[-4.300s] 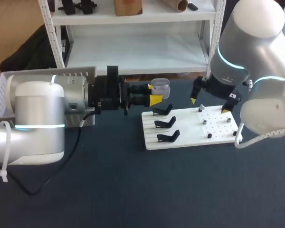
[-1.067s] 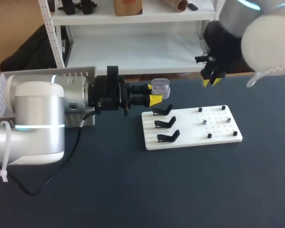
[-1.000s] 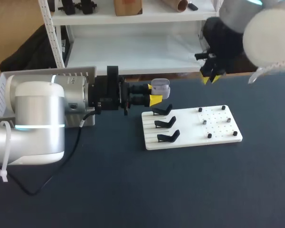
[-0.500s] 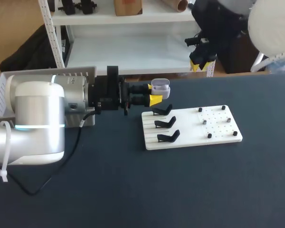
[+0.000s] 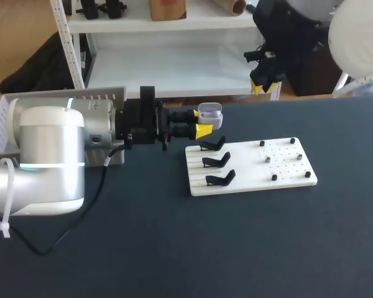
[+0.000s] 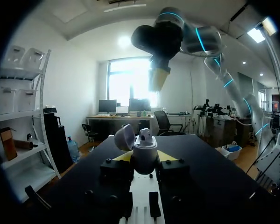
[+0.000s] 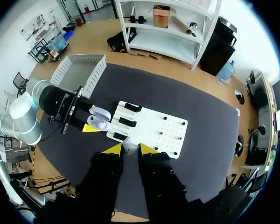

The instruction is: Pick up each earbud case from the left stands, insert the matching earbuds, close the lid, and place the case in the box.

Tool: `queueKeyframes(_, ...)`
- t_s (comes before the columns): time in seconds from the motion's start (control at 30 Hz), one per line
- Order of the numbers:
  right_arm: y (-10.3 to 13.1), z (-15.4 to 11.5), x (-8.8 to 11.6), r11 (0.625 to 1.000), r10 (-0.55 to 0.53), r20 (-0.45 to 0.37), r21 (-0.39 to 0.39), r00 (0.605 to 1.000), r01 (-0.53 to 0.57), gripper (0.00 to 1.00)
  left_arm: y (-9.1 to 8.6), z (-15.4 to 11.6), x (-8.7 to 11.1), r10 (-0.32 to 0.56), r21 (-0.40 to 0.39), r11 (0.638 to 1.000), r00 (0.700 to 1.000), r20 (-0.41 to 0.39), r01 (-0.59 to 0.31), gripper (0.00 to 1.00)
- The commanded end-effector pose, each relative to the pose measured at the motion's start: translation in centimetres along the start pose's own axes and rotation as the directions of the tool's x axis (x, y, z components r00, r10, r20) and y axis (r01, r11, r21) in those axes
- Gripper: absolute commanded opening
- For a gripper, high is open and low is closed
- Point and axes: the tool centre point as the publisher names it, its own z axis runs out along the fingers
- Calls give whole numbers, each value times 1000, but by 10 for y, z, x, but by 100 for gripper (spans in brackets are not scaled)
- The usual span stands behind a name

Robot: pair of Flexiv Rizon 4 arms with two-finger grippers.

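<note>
Your left gripper [image 5: 202, 124] is hovering level above the table [image 5: 174, 248], its fingers clamping the earbud case [image 5: 209, 115] from two sides. The case is hanging in the air just behind the white board [image 5: 248, 186], close to the rearmost of the three black stands [image 5: 216, 160] that are lining the board's left part. In the left wrist view the lid [image 6: 125, 136] is standing open, tipped to one side. Your right gripper [image 5: 265, 85] is hanging high over the table's far edge, well apart from the case. In its own wrist view the yellow tips are pinching a small pale earbud [image 7: 129, 144] between them. Several small pieces [image 5: 267, 158] are sitting on the board's perforated right part, too small for you to tell what they are. The grey box [image 7: 79, 70] is waiting at the table's left end, and your left arm's body is covering much of it in the head view. A black cable [image 5: 93, 198] is trailing from that arm across the table.
</note>
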Motion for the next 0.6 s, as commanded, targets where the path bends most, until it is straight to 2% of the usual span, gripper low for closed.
queueKeyframes(0.03, 6, -2, 3, 1000, -12, 0, 19, 1000, 12, 0, -1, 0, 1, 2, -4, 1000, 1000, 3, -2, 0)
queueKeyframes(0.33, 51, -13, 7, 998, -45, 7, 39, 999, 45, 0, -1, 0, 1, 2, -4, 1000, 1000, 3, -2, 0)
queueKeyframes(0.47, 71, -10, 8, 997, -74, -9, 37, 997, 75, 0, -1, 0, 1, 2, -4, 1000, 1000, 3, -2, 0)
queueKeyframes(0.6, 80, -2, 7, 995, -86, -13, 41, 996, 87, 0, -1, 0, 1, 2, -4, 1000, 1000, 3, -2, 0)
